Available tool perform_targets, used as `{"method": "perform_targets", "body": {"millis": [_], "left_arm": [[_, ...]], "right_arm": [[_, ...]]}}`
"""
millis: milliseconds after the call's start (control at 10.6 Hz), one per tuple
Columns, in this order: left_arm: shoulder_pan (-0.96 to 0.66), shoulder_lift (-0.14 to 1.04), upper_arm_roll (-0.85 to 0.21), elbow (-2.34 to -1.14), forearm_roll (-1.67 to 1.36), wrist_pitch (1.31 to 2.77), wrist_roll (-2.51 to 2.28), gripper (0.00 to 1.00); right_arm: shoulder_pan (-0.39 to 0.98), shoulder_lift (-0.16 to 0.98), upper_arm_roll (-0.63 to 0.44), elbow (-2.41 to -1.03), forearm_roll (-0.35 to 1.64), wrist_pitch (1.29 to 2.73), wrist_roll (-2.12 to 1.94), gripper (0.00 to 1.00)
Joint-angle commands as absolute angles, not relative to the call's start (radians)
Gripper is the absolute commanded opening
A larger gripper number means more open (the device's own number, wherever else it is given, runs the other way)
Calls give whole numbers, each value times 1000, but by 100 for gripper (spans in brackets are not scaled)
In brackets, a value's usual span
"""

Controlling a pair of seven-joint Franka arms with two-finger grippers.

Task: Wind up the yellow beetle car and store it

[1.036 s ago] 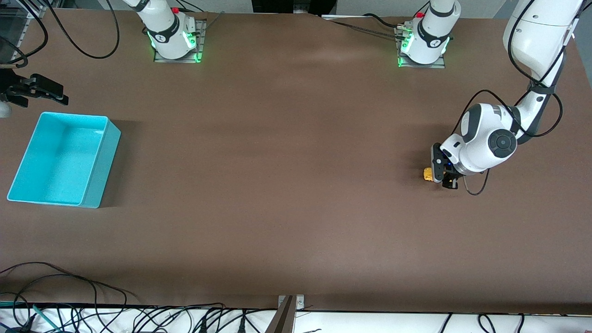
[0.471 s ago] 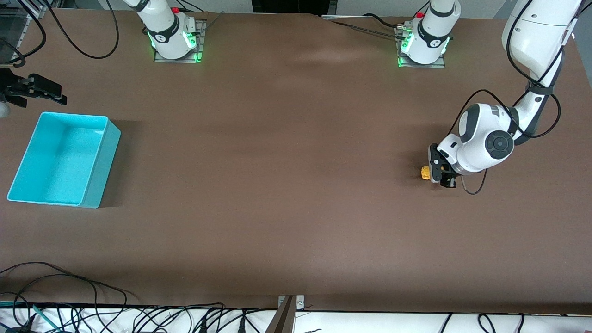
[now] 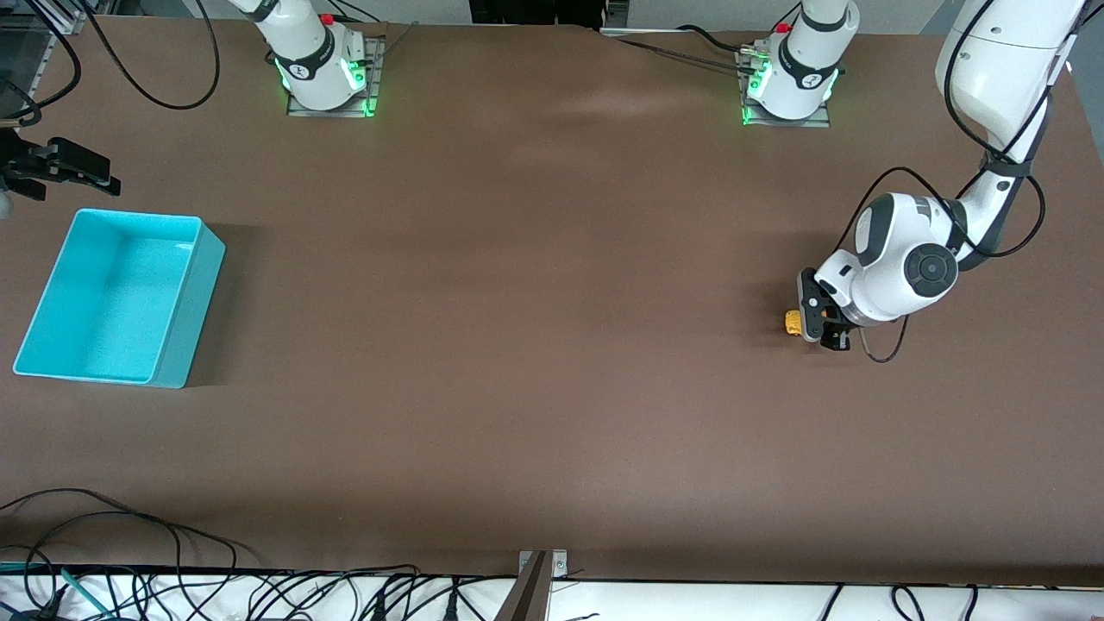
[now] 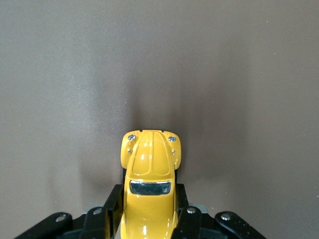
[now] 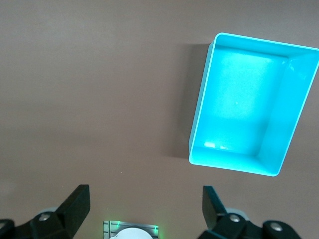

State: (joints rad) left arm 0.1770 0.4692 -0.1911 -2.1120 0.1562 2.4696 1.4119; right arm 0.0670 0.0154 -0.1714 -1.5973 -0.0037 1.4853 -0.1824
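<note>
The yellow beetle car [image 3: 794,323] sits on the brown table toward the left arm's end. My left gripper [image 3: 818,328] is shut on its sides, low at the table. In the left wrist view the car [image 4: 149,186] sits between the black fingers [image 4: 110,211] with its nose and windshield sticking out. The turquoise bin [image 3: 52,297] stands empty toward the right arm's end; it also shows in the right wrist view [image 5: 279,142]. My right gripper [image 3: 82,168] is open and empty, up in the air by the table's edge beside the bin, and waits.
Two arm bases with green lights [image 3: 326,73] [image 3: 789,82] stand along the table's top edge. Cables [image 3: 129,535] lie along the edge nearest the camera. A wide stretch of brown table [image 3: 517,302] lies between the car and the bin.
My left gripper has slid the car only a tiny bit along the table toward the right arm's end, most of it in the first half second. The right gripper has drifted slightly outward.
</note>
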Motion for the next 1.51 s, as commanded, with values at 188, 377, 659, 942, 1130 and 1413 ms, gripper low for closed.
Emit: {"method": "perform_targets", "body": {"millis": [188, 377, 659, 942, 1130, 1413], "left_arm": [[256, 518, -189, -2079, 181, 2450, 1504, 0], [310, 525, -189, -2074, 181, 2450, 1561, 0], [431, 580, -189, -2014, 181, 2453, 1739, 0], [527, 606, -186, -1970, 181, 2453, 1844, 0], [575, 606, -186, -1960, 181, 2451, 1867, 0], [581, 606, -186, -1960, 181, 2450, 1867, 2]], "right_arm": [[60, 25, -179, -1577, 17, 1476, -212, 100], [60, 25, -190, -1577, 17, 1476, -215, 100], [61, 25, -199, -1577, 18, 1477, -241, 100], [61, 25, -198, -1577, 18, 1476, -241, 100], [61, 25, -199, -1577, 18, 1477, -241, 100], [61, 25, -198, -1577, 18, 1477, -241, 100]]}}
